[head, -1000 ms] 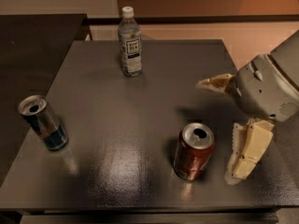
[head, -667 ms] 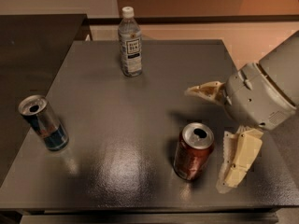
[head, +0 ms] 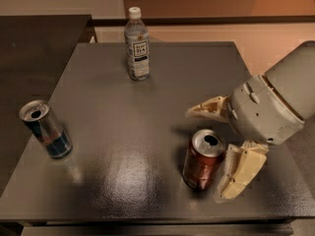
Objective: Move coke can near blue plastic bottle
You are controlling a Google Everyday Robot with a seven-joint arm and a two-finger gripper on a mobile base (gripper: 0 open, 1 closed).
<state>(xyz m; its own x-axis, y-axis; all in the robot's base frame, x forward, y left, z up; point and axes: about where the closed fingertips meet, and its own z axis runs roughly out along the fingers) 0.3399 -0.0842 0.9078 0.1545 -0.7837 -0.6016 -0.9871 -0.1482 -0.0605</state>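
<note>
The coke can point(head: 203, 160), red with a silver top, stands upright near the front right of the dark table point(head: 147, 97). My gripper point(head: 209, 154) comes in from the right, open, with one cream finger point(head: 206, 108) behind the can and the other finger point(head: 238, 173) at the can's right front side. The can sits partly between them. The blue plastic bottle point(head: 137, 44), clear with a white cap and a white and dark blue label, stands upright at the back of the table, well away from the can.
A slim blue-and-silver can point(head: 46, 130) stands upright near the table's left edge. A darker counter point(head: 34, 43) adjoins the table at the back left. The table's front edge runs just below the coke can.
My gripper has moved left toward the coke can, so its fingers now flank the can. The can, the bottle and the blue-and-silver can have not moved.
</note>
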